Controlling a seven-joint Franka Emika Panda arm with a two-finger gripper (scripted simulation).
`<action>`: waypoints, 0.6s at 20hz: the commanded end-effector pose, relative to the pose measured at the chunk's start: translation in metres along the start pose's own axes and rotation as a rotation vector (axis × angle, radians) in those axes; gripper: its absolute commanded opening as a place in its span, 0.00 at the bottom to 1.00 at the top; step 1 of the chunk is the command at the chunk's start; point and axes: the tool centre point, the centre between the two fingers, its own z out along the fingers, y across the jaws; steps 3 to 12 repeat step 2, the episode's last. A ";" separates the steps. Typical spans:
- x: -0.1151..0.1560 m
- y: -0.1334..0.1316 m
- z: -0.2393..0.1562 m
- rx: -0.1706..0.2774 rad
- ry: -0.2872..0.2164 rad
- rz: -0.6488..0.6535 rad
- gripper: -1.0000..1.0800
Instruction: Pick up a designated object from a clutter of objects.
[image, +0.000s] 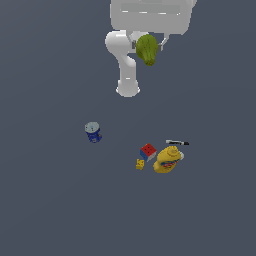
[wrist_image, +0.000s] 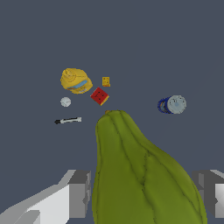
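Note:
The olive-green pear (image: 147, 49) hangs high above the floor, held between my gripper's fingers (image: 134, 45) near the top of the exterior view. In the wrist view the pear (wrist_image: 140, 175) fills the space between the two grey fingers (wrist_image: 78, 192), narrow end pointing away. My gripper (wrist_image: 142, 194) is shut on it. Below lies the clutter: a blue can with grey lid (image: 93, 132), a red-blue-white cube (image: 148, 151), a tiny yellow block (image: 140, 164), a yellow bottle (image: 167, 159) and a thin black-and-white stick (image: 177, 143).
The wrist view shows the can (wrist_image: 172, 105), cube (wrist_image: 99, 96), yellow block (wrist_image: 106, 81), bottle (wrist_image: 75, 80), stick (wrist_image: 68, 120) and a small grey disc (wrist_image: 65, 102) on the dark grey floor. The arm's white base (image: 127, 87) stands behind the clutter.

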 end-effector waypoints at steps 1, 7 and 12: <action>-0.001 -0.002 -0.004 0.001 0.001 0.000 0.00; -0.001 -0.002 -0.004 0.001 0.001 0.000 0.00; -0.001 -0.002 -0.004 0.001 0.001 0.000 0.00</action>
